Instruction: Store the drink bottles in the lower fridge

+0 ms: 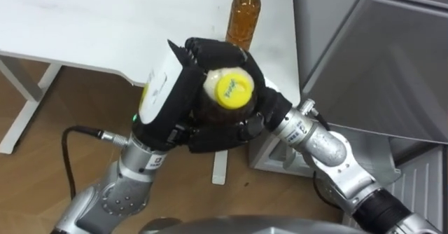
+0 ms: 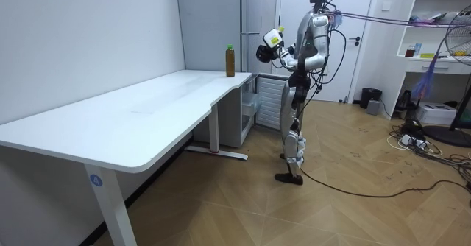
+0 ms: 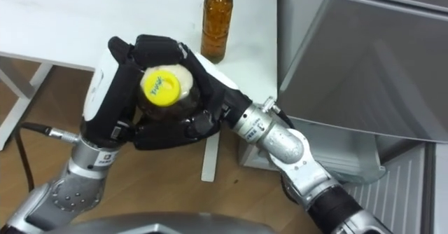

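Note:
A bottle of amber drink with a yellow cap (image 1: 233, 88) is held upright in front of my chest, with both hands around it. My left hand (image 1: 164, 87), with its white back panel, grips it from the left. The fingers of my right hand (image 1: 234, 132) are curled round it from the right and below. A second amber bottle with a green cap (image 1: 243, 17) stands on the white table (image 1: 105, 24) near its far corner, beyond my hands. In the room view I stand upright beside the table's end, the grey fridge (image 2: 254, 18) on my right, with the held bottle (image 2: 274, 36) at chest height.
The grey fridge front (image 1: 371, 59) rises close on the right. At its foot is a white lower unit (image 2: 268, 102), next to the table leg (image 1: 220, 167). Wooden floor lies below. A fan and cables (image 2: 419, 139) are on the floor behind me.

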